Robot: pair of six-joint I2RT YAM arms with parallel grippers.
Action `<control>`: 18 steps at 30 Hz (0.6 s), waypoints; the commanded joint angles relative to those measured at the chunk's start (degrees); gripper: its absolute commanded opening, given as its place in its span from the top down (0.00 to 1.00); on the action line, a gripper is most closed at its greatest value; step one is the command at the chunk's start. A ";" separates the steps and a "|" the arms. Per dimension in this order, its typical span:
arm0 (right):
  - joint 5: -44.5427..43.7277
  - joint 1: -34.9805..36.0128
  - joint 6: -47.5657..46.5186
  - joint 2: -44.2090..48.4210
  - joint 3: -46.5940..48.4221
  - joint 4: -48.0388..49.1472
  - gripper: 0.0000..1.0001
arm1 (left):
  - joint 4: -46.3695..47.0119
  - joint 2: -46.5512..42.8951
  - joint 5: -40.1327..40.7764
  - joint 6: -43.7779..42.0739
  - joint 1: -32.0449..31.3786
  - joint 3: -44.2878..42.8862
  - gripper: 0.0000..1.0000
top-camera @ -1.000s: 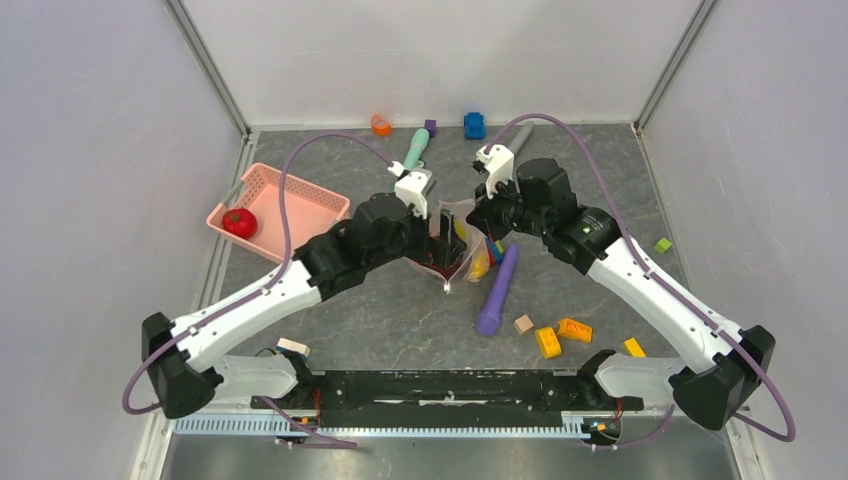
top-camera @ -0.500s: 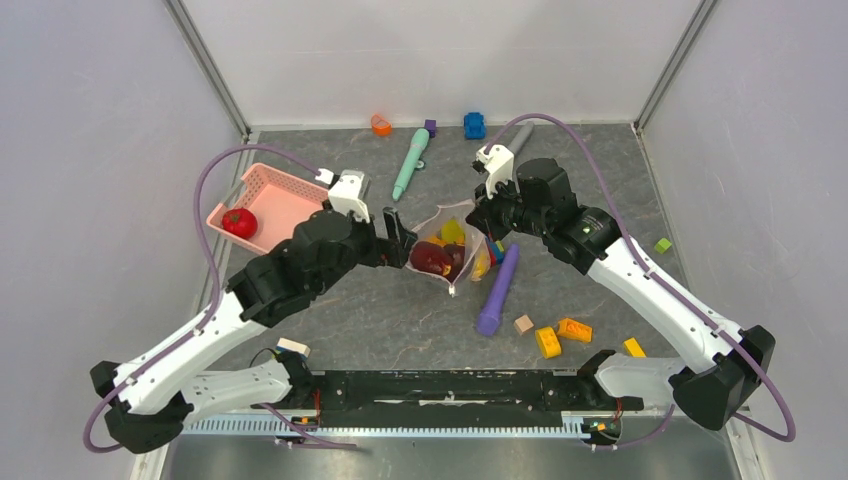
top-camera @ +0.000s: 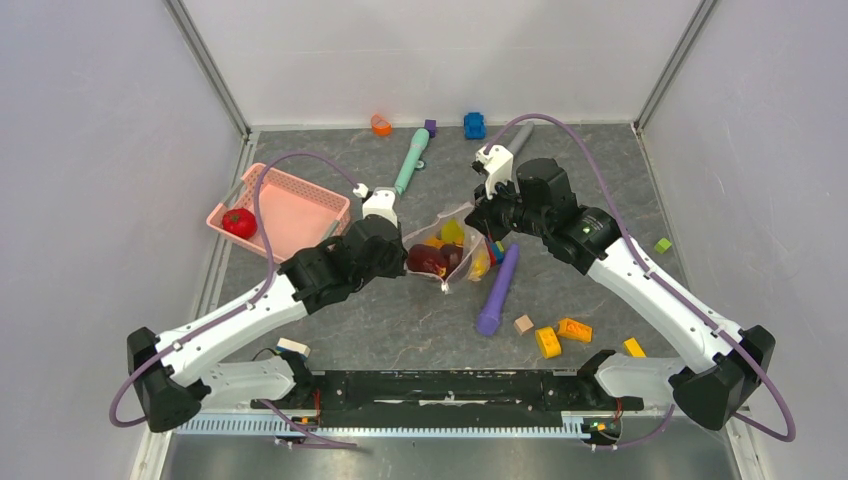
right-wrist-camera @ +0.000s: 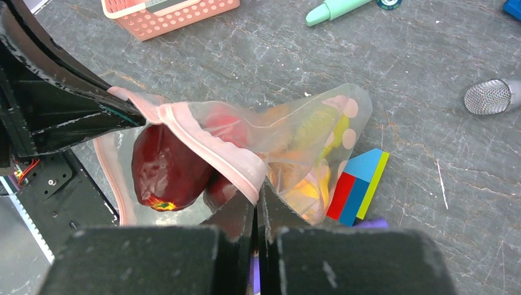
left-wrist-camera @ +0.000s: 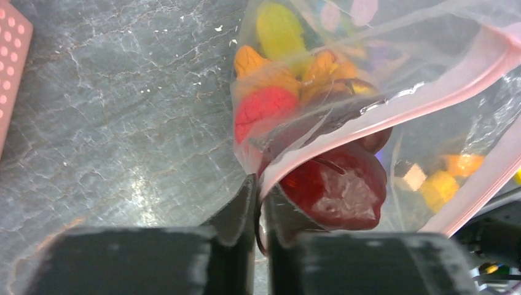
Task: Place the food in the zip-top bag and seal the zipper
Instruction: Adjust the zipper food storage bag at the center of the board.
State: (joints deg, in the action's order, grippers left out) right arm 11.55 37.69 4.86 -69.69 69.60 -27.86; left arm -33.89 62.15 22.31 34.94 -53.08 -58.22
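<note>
The clear dotted zip-top bag [top-camera: 447, 248] hangs stretched between both grippers at the table's middle. Its mouth stands open, edged by the pink zipper [right-wrist-camera: 209, 144], which also shows as a pink strip [left-wrist-camera: 430, 86] in the left wrist view. Inside lie a dark maroon fruit [right-wrist-camera: 166, 169], a red piece [left-wrist-camera: 264, 107] and yellow pieces [top-camera: 452, 231] of food. My left gripper [left-wrist-camera: 261, 190] is shut on the mouth edge at the bag's left corner. My right gripper [right-wrist-camera: 258, 196] is shut on the zipper strip at the opposite side. A red tomato [top-camera: 238, 222] lies in the pink basket.
The pink basket [top-camera: 290, 210] sits at the left. A purple marker [top-camera: 497, 290] and a multicoloured block [right-wrist-camera: 356, 187] lie just right of the bag. A teal marker [top-camera: 410, 160] lies behind it. Yellow and orange blocks [top-camera: 560, 335] are scattered front right.
My left gripper came out of the bag, swung left, then returned and shut on the bag's left mouth edge. The right gripper has held still on the zipper.
</note>
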 commanded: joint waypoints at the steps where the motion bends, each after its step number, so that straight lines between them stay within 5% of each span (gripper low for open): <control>1: 0.31 -0.28 0.35 1.41 0.33 2.19 1.00 | 1.80 0.24 -0.28 1.67 -0.18 -2.37 0.98; 12: -1.01 -0.25 2.66 -5.70 16.10 -5.68 0.99 | 9.13 -6.02 -16.91 -0.92 -0.18 -11.46 0.98; 18: 0.37 -0.16 0.93 -7.83 19.76 -11.70 0.99 | 6.94 -4.51 -7.55 2.35 -0.18 -14.88 0.98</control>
State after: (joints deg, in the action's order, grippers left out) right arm 11.42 37.60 6.61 -77.14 86.63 -34.92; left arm -28.73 56.88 9.41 35.00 -53.12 -69.21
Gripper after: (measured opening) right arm 0.015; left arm 0.034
